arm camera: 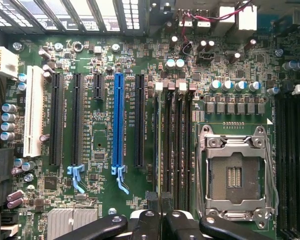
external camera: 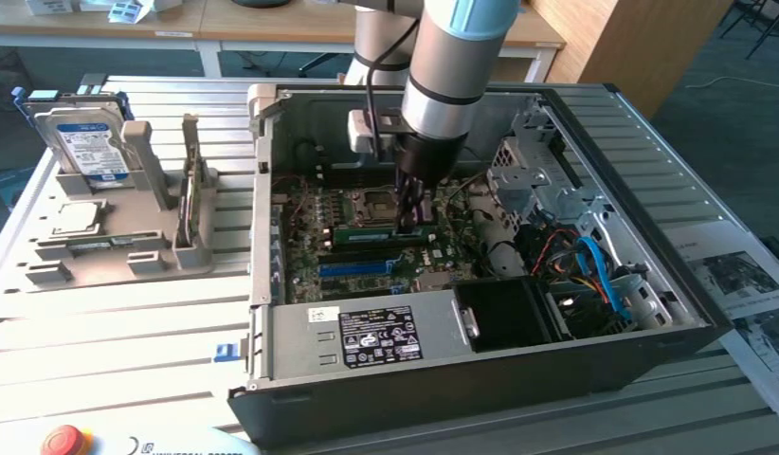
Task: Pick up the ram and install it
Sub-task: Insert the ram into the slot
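The ram (external camera: 374,230), a thin green stick, stands on edge along the memory slots in the middle of the motherboard (external camera: 317,213), inside the open computer case (external camera: 491,384). My gripper (external camera: 412,216) reaches straight down into the case and meets the ram's top edge near its end at the exterior view's right. In the wrist view the two black fingertips (arm camera: 151,220) are pressed together. The ram's dark edge (arm camera: 156,140) runs out from between them, beside the black memory slots (arm camera: 175,145). My gripper (arm camera: 160,207) is shut on the ram.
A blue expansion slot (arm camera: 119,125) and the empty processor socket (arm camera: 235,172) flank the memory slots. The power supply (external camera: 364,336), drive cage (external camera: 541,161) and blue cables (external camera: 598,270) crowd the case. A grey stand (external camera: 112,237) holding a hard drive (external camera: 86,137) sits at the exterior view's left.
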`<action>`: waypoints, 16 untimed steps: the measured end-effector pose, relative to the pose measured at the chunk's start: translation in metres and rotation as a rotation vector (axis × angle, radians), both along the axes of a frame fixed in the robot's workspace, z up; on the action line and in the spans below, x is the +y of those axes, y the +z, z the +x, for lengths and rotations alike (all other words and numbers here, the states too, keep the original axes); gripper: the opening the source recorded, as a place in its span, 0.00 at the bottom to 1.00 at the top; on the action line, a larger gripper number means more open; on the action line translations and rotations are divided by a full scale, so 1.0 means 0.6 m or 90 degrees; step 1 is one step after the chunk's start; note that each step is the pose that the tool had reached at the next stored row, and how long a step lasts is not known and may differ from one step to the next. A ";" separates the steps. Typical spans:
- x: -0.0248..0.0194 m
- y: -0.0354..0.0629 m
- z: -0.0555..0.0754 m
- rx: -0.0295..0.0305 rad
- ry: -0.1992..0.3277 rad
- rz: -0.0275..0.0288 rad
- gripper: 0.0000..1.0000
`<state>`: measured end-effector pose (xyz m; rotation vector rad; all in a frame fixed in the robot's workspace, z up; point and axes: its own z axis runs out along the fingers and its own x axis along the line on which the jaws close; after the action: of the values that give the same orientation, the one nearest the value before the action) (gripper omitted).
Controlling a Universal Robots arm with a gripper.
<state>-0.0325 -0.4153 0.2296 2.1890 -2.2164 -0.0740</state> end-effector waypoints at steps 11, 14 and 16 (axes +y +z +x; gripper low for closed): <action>0.0000 0.016 0.000 0.0009 0.000 -0.0005 0.12; 0.0000 0.020 0.000 0.0009 0.000 -0.0006 0.12; 0.0000 0.024 0.000 0.0009 0.000 -0.0007 0.12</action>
<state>-0.0325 -0.4153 0.2438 2.1877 -2.2151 -0.0744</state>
